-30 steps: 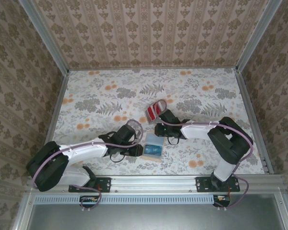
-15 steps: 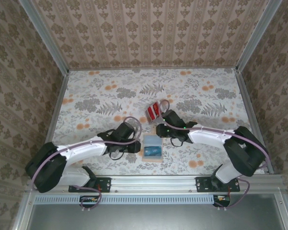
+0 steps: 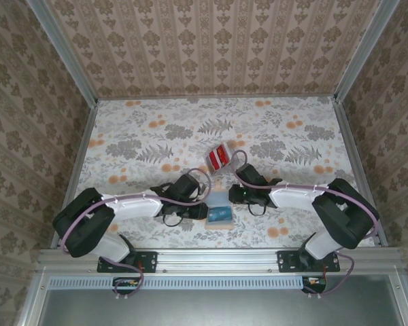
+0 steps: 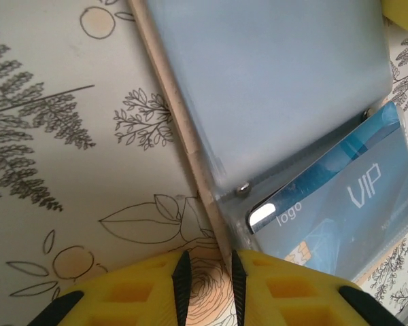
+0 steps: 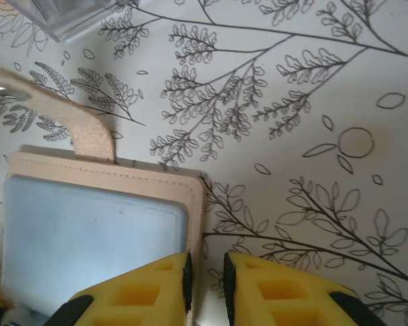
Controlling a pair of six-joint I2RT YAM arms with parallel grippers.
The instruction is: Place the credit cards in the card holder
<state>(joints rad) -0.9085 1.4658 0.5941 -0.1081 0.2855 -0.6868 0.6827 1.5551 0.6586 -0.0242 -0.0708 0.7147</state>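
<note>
Left gripper (image 4: 205,285): jaws narrow, pinching the card holder's left edge
Card holder (image 3: 219,215): open on the table near the front edge, between both grippers
Right gripper (image 5: 205,278): narrow, clamped on its tan right edge
Credit cards (image 3: 217,157): behind the holder, apart

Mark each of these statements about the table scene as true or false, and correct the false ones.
1. The card holder lies open on the table between the two arms. True.
2. A blue card marked VIP sits in a clear sleeve of the card holder. True.
3. The red credit cards are already tucked inside the card holder. False: they lie apart on the tablecloth, farther from the arm bases.
4. The left pincer grips the blue card. False: its yellow fingers sit nearly together at the holder's tan edge.
5. The right pincer is at the edge of the card holder's tan cover. True.
</note>
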